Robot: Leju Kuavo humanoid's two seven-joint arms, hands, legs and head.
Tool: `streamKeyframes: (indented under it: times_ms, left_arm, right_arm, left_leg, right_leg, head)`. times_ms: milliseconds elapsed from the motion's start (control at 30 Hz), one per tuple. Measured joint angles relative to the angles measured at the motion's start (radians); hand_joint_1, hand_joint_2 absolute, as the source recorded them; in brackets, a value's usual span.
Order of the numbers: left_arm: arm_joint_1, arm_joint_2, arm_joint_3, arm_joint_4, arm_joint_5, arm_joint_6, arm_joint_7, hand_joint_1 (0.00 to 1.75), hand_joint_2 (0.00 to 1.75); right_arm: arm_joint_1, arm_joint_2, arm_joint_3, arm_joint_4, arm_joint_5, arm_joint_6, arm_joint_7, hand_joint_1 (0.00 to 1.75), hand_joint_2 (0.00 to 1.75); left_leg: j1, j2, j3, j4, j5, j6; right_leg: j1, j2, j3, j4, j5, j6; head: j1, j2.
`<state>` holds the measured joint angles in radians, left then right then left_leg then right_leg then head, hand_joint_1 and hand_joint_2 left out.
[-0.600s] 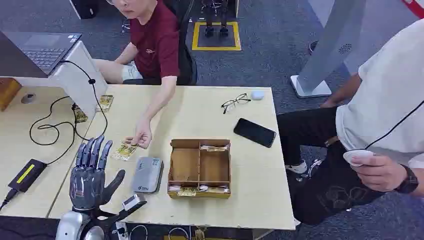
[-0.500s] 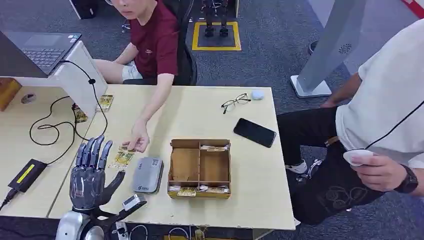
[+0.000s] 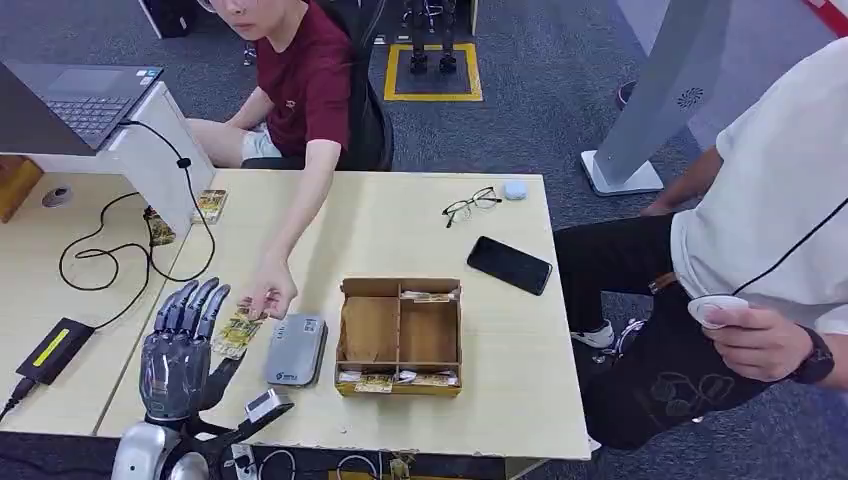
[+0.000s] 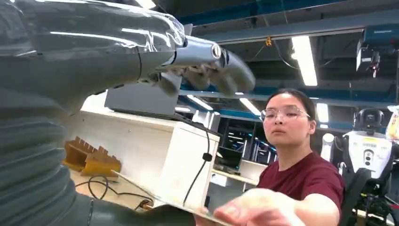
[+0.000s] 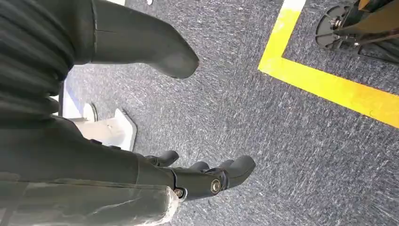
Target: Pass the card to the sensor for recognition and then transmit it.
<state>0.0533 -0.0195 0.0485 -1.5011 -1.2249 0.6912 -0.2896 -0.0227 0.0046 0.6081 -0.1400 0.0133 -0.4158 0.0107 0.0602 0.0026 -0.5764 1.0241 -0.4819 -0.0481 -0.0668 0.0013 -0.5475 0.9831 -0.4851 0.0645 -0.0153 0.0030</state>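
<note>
Open and empty, my left hand (image 3: 183, 350) is starting to close — the person's hand (image 3: 268, 297) has just slid the card (image 3: 236, 331) to my fingers (image 3: 200, 303), ready for grasping.

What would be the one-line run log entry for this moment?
stage: card handover | left hand: open, fingers apart, starting to close | card: in the person's hand, between robot's fingers and thumb | sensor: unused | right hand: hanging, holds nothing

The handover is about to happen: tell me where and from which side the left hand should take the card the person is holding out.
Take the card by its near edge, the end away from the person's hand that pinches its far end. It is thin and flat, so the left hand, open beside it, should probably pinch it across its faces, thumb underneath.
</note>
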Motion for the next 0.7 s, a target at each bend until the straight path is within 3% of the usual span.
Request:
streamKeyframes:
  times_ms: [433, 600, 700]
  left_arm:
    - [0.003, 0.0, 0.0, 0.0, 0.038, 0.0, -0.077, 1.75, 1.75]
    - [0.004, 0.0, 0.0, 0.0, 0.048, 0.0, -0.079, 1.75, 1.75]
    - [0.007, 0.002, -0.001, 0.0, 0.124, 0.0, -0.101, 1.75, 1.75]
  right_arm:
    - [0.0, 0.0, 0.006, 0.0, 0.0, 0.002, 0.0, 0.0, 1.75]
    - [0.0, 0.0, 0.006, 0.0, 0.0, 0.002, 0.0, 0.0, 1.75]
    - [0.0, 0.0, 0.006, 0.0, -0.002, 0.002, -0.002, 0.0, 1.75]
  left_leg:
    - [0.0, 0.0, 0.0, 0.0, 0.0, 0.0]
    - [0.0, 0.0, 0.0, 0.0, 0.0, 0.0]
    - [0.0, 0.0, 0.0, 0.0, 0.0, 0.0]
  right_leg:
    - [0.0, 0.0, 0.0, 0.0, 0.0, 0.0]
    - [0.0, 0.0, 0.0, 0.0, 0.0, 0.0]
    - [0.0, 0.0, 0.0, 0.0, 0.0, 0.0]
  head:
    - [0.0, 0.0]
    - [0.0, 0.0]
    - [0.0, 0.0]
